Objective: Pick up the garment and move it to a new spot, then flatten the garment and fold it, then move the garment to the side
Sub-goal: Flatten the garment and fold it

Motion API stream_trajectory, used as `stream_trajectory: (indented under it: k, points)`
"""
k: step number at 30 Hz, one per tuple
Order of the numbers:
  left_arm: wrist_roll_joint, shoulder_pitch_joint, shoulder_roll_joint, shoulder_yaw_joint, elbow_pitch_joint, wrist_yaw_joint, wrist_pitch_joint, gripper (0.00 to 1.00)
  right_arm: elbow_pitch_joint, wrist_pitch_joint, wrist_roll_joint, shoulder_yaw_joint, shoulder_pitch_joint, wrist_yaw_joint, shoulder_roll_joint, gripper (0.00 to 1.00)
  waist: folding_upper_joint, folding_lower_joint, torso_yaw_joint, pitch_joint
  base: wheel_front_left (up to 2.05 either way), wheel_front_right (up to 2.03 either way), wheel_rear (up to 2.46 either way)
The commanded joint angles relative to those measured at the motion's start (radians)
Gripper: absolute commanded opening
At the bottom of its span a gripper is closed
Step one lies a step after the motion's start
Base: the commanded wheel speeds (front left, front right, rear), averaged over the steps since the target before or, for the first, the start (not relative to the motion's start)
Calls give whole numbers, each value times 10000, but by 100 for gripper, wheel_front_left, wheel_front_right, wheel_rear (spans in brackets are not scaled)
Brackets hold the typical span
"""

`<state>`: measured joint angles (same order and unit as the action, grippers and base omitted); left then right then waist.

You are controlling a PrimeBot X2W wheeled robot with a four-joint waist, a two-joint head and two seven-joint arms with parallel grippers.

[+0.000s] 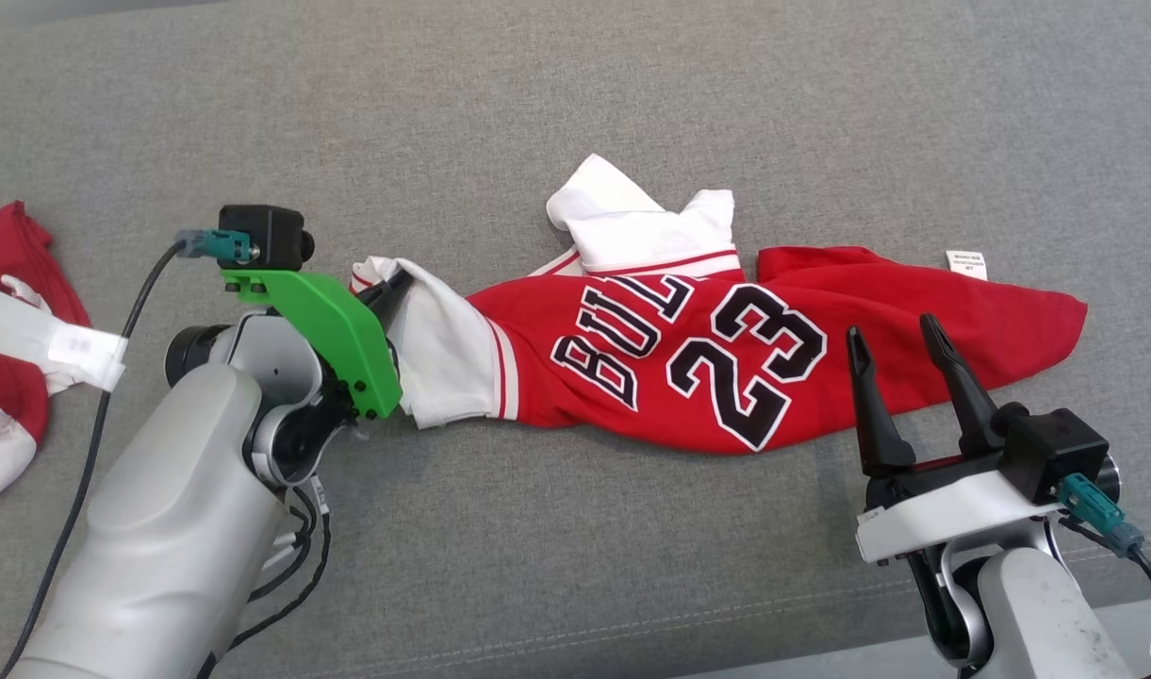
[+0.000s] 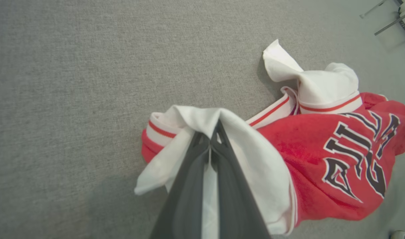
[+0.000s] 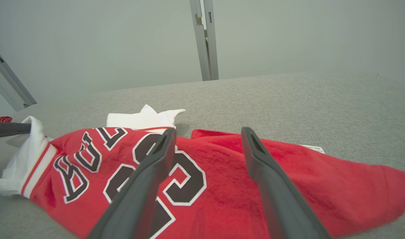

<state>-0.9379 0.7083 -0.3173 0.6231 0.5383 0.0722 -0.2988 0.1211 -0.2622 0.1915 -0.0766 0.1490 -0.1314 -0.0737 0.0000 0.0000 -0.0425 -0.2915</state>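
— Garment (image 1: pixel 688 368) first: where is it, and who has it?

— The red jersey lies crumpled across the middle of the grey cloth-covered counter (image 1: pixel 575 94), number side up, stretched left to right. The left hand (image 2: pixel 210 136) is closed on the white sleeve (image 2: pixel 255 159) at its left end, with a fold of white cloth pinched between the fingers. The right hand (image 1: pixel 896 330) stands open over the near edge of the red body, towards the hem (image 1: pixel 1027 321). Its tips do not touch the cloth.

— So one corner is held. What worries you?

— Just that. If the left hand lifts alone, the whole weight hangs from one sleeve. The pinch looks shallow to me, so the fold could slide out. Or the jersey could swing down into a rope and be harder to flatten.

— And dragging instead?

— The counter's cover looks rough. Plush cloth would likely catch on it and bunch further instead of sliding.

— The right hand?

— It points at a thick, wrinkled part. Closing there may take front and back layers together, and then the body would not spread. If it is too high, it may close on nothing.

— Anything nearby?

— The other sleeve (image 1: pixel 632 222) is doubled over by the collar and may end up tucked under. Another red garment (image 1: pixel 9 283) lies at the counter's left edge, so a new spot chosen that way risks tangling the two.
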Motion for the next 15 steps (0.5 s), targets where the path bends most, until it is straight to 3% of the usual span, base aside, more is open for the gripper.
stream_trajectory:
  k: [1,6,8,9,15]
  points:
    - [24,436,281,-38,631,63,226,0,-47,-34,62,25,148,14,-42,100,0,0,-71,-122,0,0,0]
    - [133,1241,850,-191,2219,110,1005,0,-35,-34,35,-28,248,14,-55,100,0,0,-95,-216,0,0,0]
    - [134,1438,1048,-204,2729,190,1283,37,-22,-34,39,-40,285,14,-72,100,0,0,-98,-228,0,0,0]
    - [198,1548,1092,-209,2929,234,1521,100,-21,-34,39,-38,306,14,-82,100,0,0,-92,-231,0,0,0]
    - [492,1583,1269,-166,3613,407,3119,100,-70,-35,47,140,294,14,-86,100,0,0,54,-144,0,0,0]
